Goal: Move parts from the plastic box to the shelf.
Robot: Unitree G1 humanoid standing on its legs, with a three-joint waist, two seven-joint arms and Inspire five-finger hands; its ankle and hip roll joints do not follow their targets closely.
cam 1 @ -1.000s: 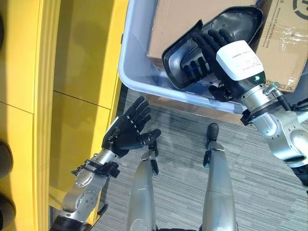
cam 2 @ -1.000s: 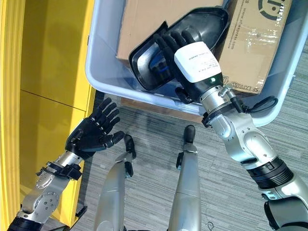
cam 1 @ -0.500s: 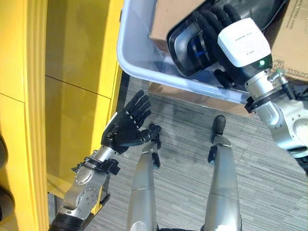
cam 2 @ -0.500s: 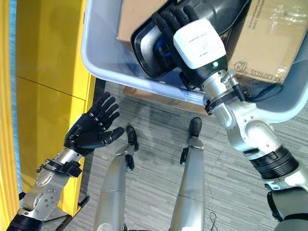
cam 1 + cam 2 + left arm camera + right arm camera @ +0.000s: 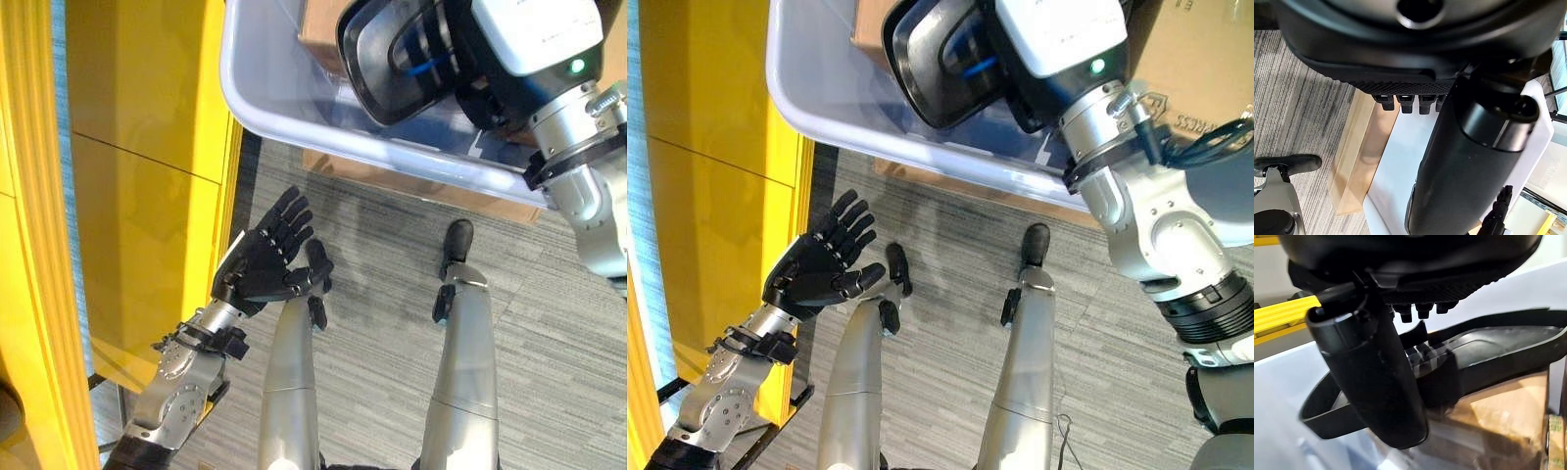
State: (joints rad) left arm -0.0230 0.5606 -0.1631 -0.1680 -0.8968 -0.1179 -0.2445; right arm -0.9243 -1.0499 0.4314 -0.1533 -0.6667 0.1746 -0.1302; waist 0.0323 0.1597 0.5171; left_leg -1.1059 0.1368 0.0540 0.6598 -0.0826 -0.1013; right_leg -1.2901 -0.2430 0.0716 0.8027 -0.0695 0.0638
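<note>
The left hand [image 5: 263, 262] is nearest, palm up with fingers spread and relaxed, holding nothing, over the grey carpet [image 5: 372, 294]. Just to its left stands the yellow shelf [image 5: 147, 147], close beside the hand but not touching it. Beyond the fingertips and well above them runs the near rim of the box [image 5: 294, 122], a pale translucent tub.

The right hand [image 5: 1038, 73] reaches over that rim from the right side, with its open fingers [image 5: 416, 44] reaching into the hollow of the part [image 5: 377, 73], a black moulded shell with a raised edge. In the right wrist view the thumb [image 5: 1376, 382] lies across the outside of the part [image 5: 1488, 352] while the fingers go inside it, but the hand is still open, not yet clasped on the shell. The part is tilted, with its lower end beyond the near rim of the box. Past the hand, deeper in the box, lies brown cardboard [image 5: 1195, 69], partly behind the part and the wrist.
</note>
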